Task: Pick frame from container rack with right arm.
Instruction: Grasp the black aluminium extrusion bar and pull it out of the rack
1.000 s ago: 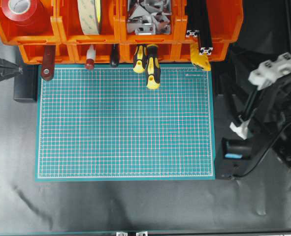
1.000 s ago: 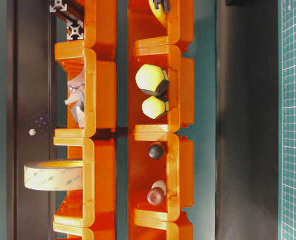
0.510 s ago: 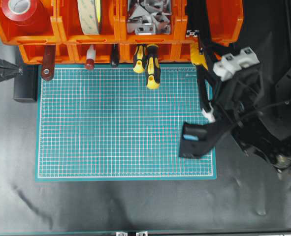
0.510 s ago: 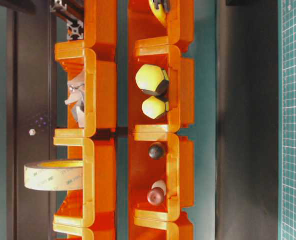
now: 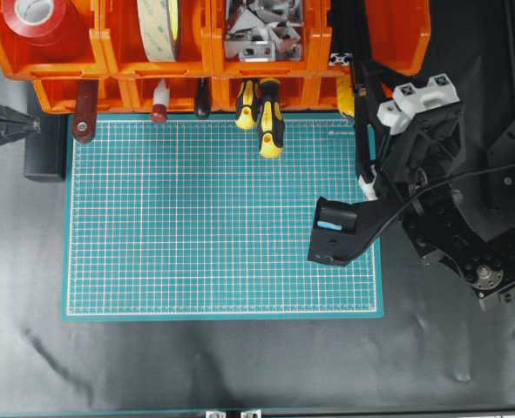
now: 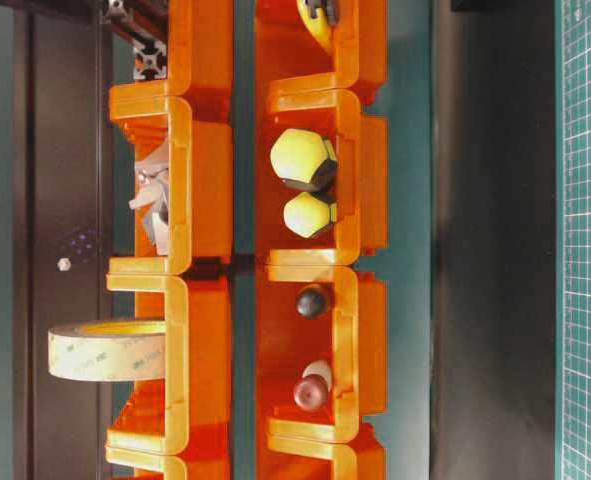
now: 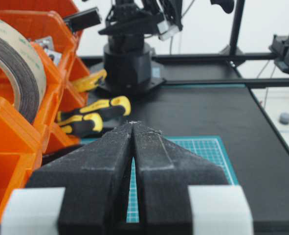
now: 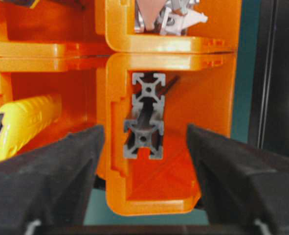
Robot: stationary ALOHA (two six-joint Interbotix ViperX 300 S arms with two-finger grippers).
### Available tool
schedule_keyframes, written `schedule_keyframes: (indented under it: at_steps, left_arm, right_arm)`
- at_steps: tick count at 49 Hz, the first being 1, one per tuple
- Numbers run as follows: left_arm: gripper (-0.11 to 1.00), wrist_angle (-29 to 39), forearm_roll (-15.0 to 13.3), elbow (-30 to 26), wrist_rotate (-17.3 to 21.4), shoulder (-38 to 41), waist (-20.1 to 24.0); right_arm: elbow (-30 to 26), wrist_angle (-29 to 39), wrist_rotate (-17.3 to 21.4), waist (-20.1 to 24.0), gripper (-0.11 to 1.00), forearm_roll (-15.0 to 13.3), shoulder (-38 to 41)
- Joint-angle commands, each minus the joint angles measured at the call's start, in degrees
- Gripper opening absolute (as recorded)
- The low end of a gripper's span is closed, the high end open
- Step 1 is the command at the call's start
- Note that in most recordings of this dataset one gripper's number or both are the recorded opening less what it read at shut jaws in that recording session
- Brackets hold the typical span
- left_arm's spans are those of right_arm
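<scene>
The green cutting mat (image 5: 196, 218) is lying across the dark table (image 5: 240, 366), and the orange container rack (image 5: 205, 52) is sitting along its far edge in two stepped rows. The right arm (image 5: 431, 192) is reaching over the mat's right edge toward the rack's rightmost bins. Its gripper (image 8: 143, 161) is standing wide open, its fingers (image 8: 61, 161) spread to either side of the bin mouth without touching anything. The frame (image 8: 144, 120) is resting in that upper right bin, two silvery slotted ends showing one above the other (two bars, it seems), both pointing out at the camera. The left gripper (image 7: 133, 128) is sitting pinched together beside the rack's left end, holding nothing. Yellow-and-black screwdrivers (image 5: 264, 113) are poking out of a lower bin onto the mat. A roll of tape (image 5: 159, 26) is standing in an upper bin.
</scene>
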Motion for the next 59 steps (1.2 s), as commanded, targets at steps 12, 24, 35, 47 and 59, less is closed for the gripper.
schedule_keyframes:
  at_steps: [12, 24, 35, 47, 59]
  left_arm:
    - [0.00, -0.26, 0.18, -1.58, -0.26, 0.44, -0.09]
    - [0.00, -0.26, 0.18, -1.58, -1.41, 0.44, -0.35]
    - [0.00, 1.14, 0.18, -1.67, -1.93, 0.09, -0.26]
    - [0.00, 1.23, 0.18, -1.76, -2.02, -0.53, -0.26]
    - [0.00, 1.93, 0.18, -2.20, -2.02, -1.93, -0.09]
  right_arm:
    - [-2.72, 2.99, 0.09, 0.18, 0.25, -0.35, 0.70]
    - [-4.92, 9.67, -0.18, 3.08, 0.25, -0.97, 1.14]
    - [-10.02, 17.67, -2.29, 8.79, 0.25, -10.11, 1.76]
    - [-18.11, 17.14, -7.03, 15.21, 0.25, -13.80, 6.86]
    - [-27.77, 13.36, -10.63, 20.21, 0.25, -11.78, 14.41]
